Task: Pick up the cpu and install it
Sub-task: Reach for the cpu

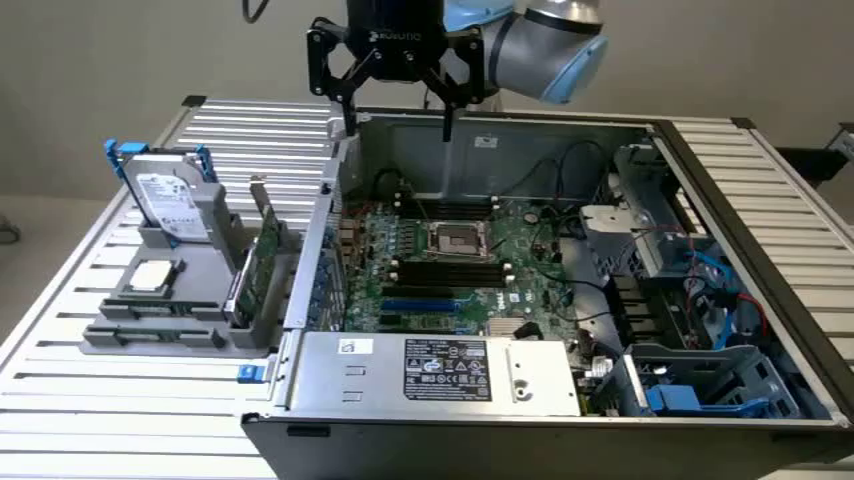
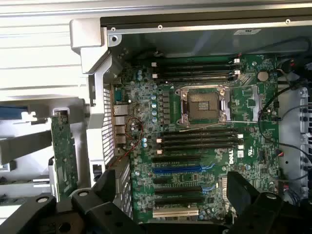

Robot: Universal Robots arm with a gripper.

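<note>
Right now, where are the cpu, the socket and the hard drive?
cpu point(image 1: 151, 277): exterior view, middle of its metal top.
socket point(image 2: 204, 104): wrist view, middle of the dark contact field.
hard drive point(image 1: 168, 198): exterior view, on its white label.

pincer point(image 1: 398, 120): ROBOTIQ | motherboard point(image 2: 200, 155): DELL | power supply label point(image 1: 447, 368): illegible
</note>
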